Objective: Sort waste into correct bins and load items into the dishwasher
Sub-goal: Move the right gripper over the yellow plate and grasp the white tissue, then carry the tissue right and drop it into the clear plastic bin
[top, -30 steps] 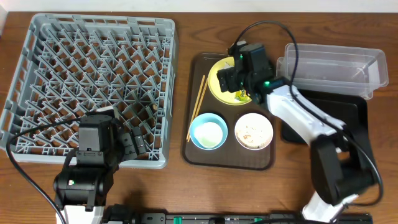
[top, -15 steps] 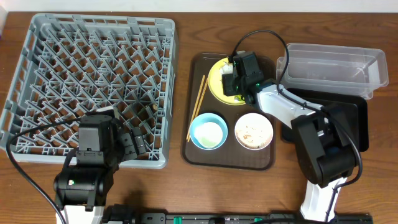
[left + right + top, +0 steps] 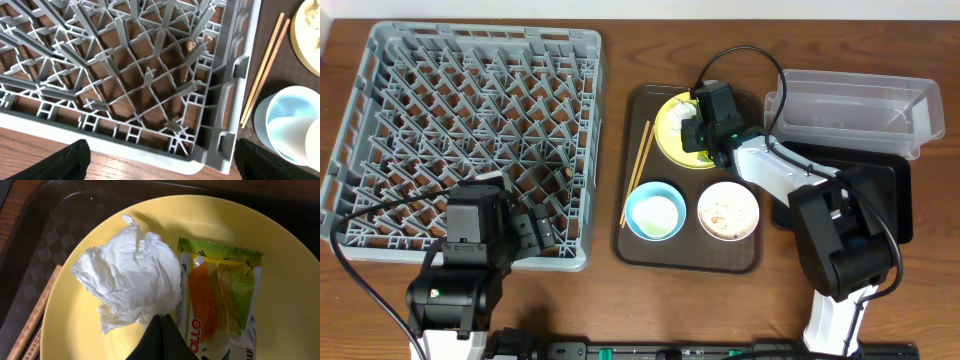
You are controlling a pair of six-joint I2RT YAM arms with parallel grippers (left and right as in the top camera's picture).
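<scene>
On the yellow plate (image 3: 280, 305) lie a crumpled white tissue (image 3: 130, 280) and a green-orange snack wrapper (image 3: 220, 300). My right gripper (image 3: 161, 317) hangs low over the plate (image 3: 670, 140), shut, its tips pinching the tissue's lower edge beside the wrapper. The left gripper (image 3: 162, 167) is open at the near right corner of the grey dish rack (image 3: 470, 130), with nothing between its fingers. Chopsticks (image 3: 639, 170), a light blue bowl (image 3: 655, 213) and a white bowl (image 3: 728, 210) with crumbs in it sit on the brown serving tray (image 3: 635, 250).
A clear plastic tub (image 3: 855, 110) stands at the back right, with a shallow black tray (image 3: 885, 195) in front of it, partly under my right arm. The right arm's cable loops above the plate. The rack's corner (image 3: 225, 145) lies close to the blue bowl (image 3: 290, 115).
My right gripper moved down onto the plate, then its jaws went from open to shut at the tissue. The left arm has not moved.
</scene>
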